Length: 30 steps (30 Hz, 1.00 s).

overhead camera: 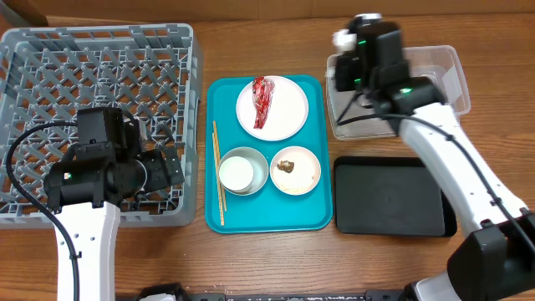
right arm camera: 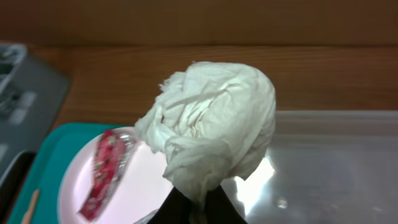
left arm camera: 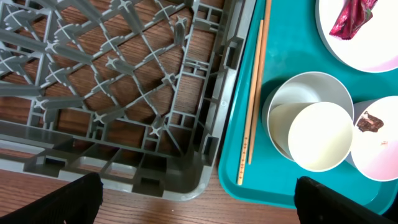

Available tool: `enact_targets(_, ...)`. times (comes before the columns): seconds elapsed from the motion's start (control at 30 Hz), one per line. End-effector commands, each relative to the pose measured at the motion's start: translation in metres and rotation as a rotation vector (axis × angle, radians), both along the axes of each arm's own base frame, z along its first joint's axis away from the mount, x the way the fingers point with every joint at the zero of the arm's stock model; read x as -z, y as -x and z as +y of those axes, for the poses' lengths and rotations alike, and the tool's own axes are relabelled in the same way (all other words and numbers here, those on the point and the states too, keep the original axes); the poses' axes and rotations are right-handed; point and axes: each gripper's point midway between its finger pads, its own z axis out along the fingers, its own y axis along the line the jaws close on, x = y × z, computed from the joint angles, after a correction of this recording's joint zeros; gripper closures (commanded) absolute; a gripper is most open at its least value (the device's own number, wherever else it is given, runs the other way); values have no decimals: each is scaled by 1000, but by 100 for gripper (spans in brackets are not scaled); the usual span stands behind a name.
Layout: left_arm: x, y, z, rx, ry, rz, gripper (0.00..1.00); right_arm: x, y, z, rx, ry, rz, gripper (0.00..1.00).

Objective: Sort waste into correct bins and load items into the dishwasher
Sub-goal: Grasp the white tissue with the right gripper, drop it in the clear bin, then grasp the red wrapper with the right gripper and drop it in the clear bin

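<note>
My right gripper [right arm camera: 199, 208] is shut on the crumpled white tissue [right arm camera: 211, 124] and holds it over the left end of the clear tub [overhead camera: 443, 71]; the tissue also shows in the overhead view [overhead camera: 343, 38]. The red foil wrapper [overhead camera: 262, 102] lies on the white plate [overhead camera: 288, 113]. The white cup [overhead camera: 236, 173] sits in the grey bowl [overhead camera: 255, 159]. The brown lump [overhead camera: 286, 166] lies in the pink bowl [overhead camera: 303, 176]. Chopsticks [overhead camera: 217, 171] lie along the teal tray's left side. My left gripper [left arm camera: 199, 199] is open and empty over the front right corner of the grey rack [overhead camera: 100, 50].
The teal serving tray [overhead camera: 267, 219] holds the dishes between the rack and the bins. The black tray [overhead camera: 389, 196] lies in front of the clear tub at the right. Bare wooden table runs along the front edge.
</note>
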Motion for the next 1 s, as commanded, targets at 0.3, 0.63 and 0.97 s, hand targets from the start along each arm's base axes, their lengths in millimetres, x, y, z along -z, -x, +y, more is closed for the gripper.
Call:
enact_targets(0.3,-7,-4,2,-13,-3,-21,0,12,-8,-24,49,-61,39,66)
enact_targets(0.63,-7,-5,3,-13,-4,-25,0,6,3,110,-210,-176,-42,50)
enact_targets(0.97,-8,-5,3,-13,-4,-26,0,123,5,170,-250,-54,72,42)
